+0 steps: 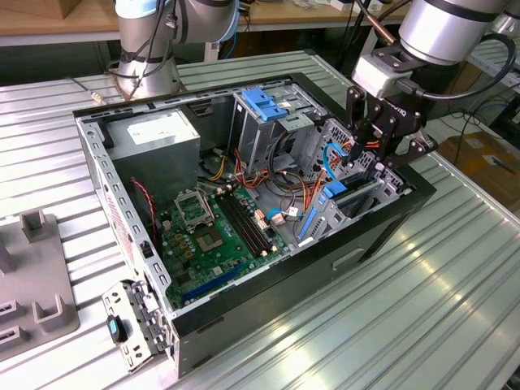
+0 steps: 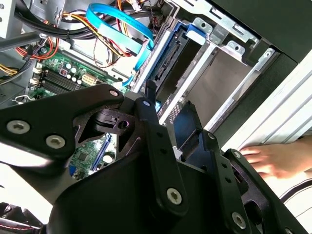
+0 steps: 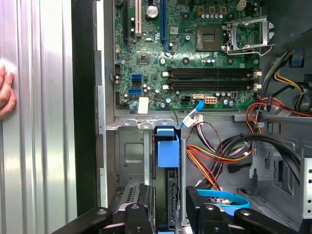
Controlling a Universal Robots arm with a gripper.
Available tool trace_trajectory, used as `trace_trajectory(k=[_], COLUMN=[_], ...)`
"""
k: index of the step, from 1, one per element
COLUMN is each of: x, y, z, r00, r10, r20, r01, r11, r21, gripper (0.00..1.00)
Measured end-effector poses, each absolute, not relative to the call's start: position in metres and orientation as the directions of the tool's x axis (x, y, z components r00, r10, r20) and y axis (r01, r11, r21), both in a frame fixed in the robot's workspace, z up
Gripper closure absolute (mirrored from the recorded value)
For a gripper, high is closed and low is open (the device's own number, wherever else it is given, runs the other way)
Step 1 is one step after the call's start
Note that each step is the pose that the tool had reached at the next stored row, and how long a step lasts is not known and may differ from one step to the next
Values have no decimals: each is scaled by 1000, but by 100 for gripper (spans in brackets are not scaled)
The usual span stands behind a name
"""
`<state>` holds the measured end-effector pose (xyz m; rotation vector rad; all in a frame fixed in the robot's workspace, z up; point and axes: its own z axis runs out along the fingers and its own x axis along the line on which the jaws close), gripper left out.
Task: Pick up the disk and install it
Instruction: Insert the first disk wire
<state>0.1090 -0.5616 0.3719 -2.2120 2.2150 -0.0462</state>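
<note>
The disk (image 3: pixel 168 151), in its bright blue carrier, stands on edge in the drive bay at the end of the open computer case (image 1: pixel 390 219) on the exterior view's right. In the exterior view its blue frame (image 1: pixel 335 193) shows just below my gripper (image 1: pixel 366 158). My gripper (image 3: pixel 168 214) reaches down into the bay, and its black fingers (image 3: pixel 139 214) lie against both flat sides of the disk's upper end. In the second wrist view, the disk's connector edge (image 2: pixel 168 63) points into the bay, beyond my fingertips (image 2: pixel 147 95).
Orange, black and blue cables (image 3: pixel 219 161) crowd the bay's side. The motherboard (image 1: pixel 215 227), a grey power supply (image 1: pixel 154 138) and a grey drive cage (image 1: pixel 264 101) fill the case. A person's hand (image 2: pixel 273 161) rests on the ribbed table beside the case. A grey fixture (image 1: pixel 32 276) lies at the exterior view's left.
</note>
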Motion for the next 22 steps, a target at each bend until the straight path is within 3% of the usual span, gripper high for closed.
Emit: trace_trajectory(k=[22], x=[119], y=[-546], z=[370], r00=[-1], r10=[-1000], r20=[15], r01=[-1000], r11=[1], r21=[-29], gripper=[57])
